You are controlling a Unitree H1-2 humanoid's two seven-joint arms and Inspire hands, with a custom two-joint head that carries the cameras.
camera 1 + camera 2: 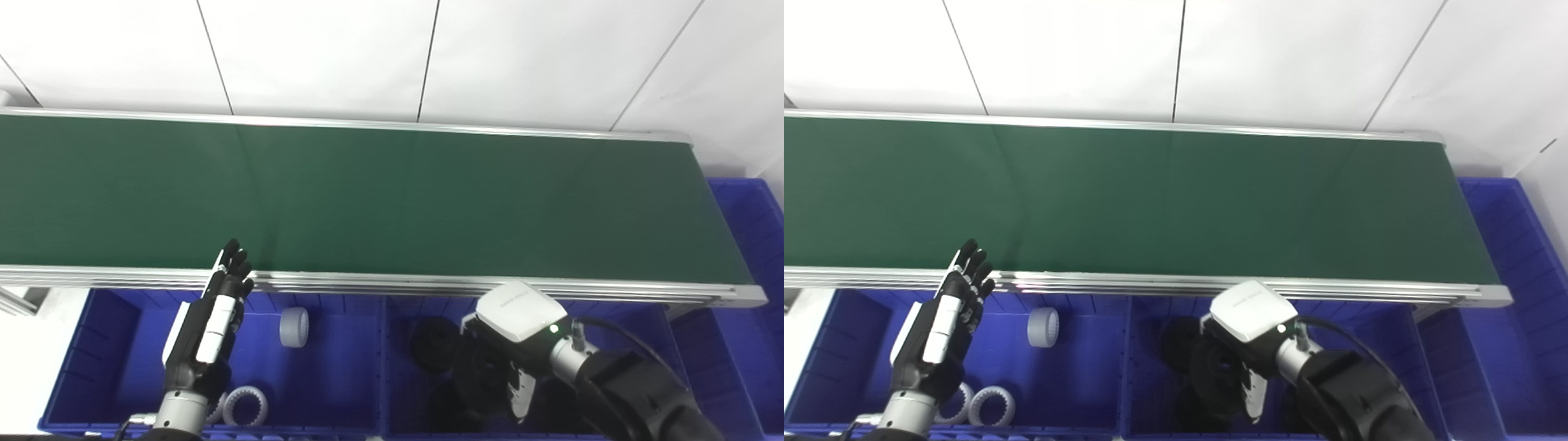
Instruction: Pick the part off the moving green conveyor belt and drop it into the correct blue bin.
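Both head views look steeply down and forward across the green conveyor belt (pixel 367 196) from its near side; close range; right eye sits slightly rightward; both share the belt, blue bins (pixel 1078 367) below it, wall beyond.

Industrial sorting station: green conveyor (pixel 392 196) with aluminium rails (white panelled wall behind) and blue parts bins (pixel 331 367) alongside.

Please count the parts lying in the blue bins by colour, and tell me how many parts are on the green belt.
White parts in the left blue bin: 3, one roller and two toothed rings.
Black parts in the middle blue bin: at least 1 clear, a black disc; others are hidden by the right hand.
Parts on the green conveyor belt: 0.
Total: 4 visible.
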